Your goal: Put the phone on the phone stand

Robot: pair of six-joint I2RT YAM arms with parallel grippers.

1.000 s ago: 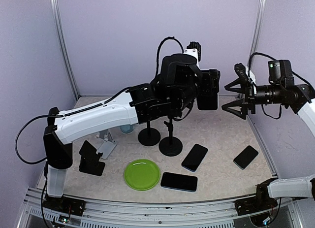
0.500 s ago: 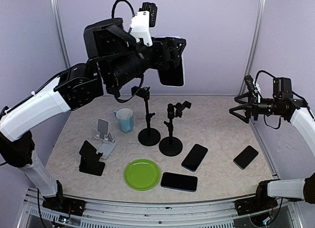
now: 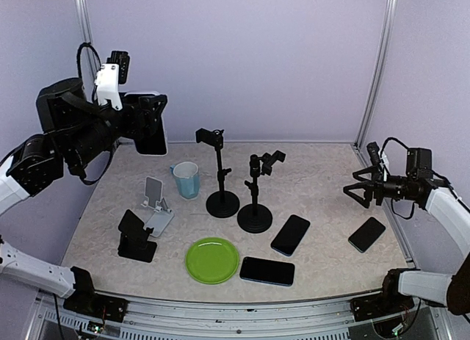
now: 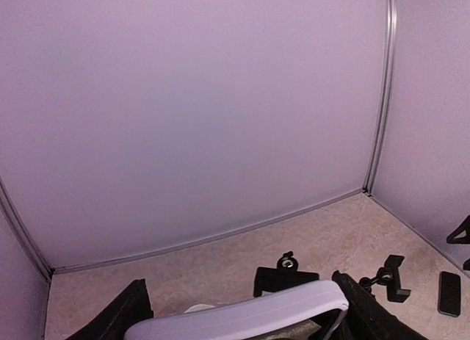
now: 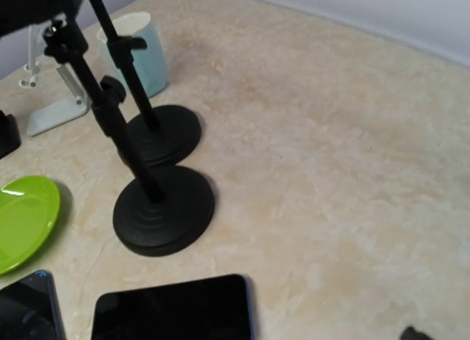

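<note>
High over the table's (image 3: 323, 167) left edge, the held phone (image 3: 152, 127) is clamped between the left fingers (image 4: 134, 314). It sits close to the left wall and well above everything on the table. In the left wrist view its pale edge spans the gap between them.

There are four stands. A white folding stand (image 3: 156, 206) and a black folding stand (image 3: 136, 237) are near the left edge. A rear pole stand (image 3: 222, 177) and a front pole stand (image 3: 255, 197) are mid-table, their round bases just beside each other.

Three more phones lie flat at the front right: a middle phone (image 3: 291, 234), a front phone (image 3: 266, 271) near the front edge, and a right phone (image 3: 366, 234) by the right edge.

There is one blue cup (image 3: 186, 180) and one green plate (image 3: 211, 259).

The right fingers (image 3: 360, 174) are spread and hold nothing, near the right wall. The widest bare stretch of table lies between them and the pole stands.
</note>
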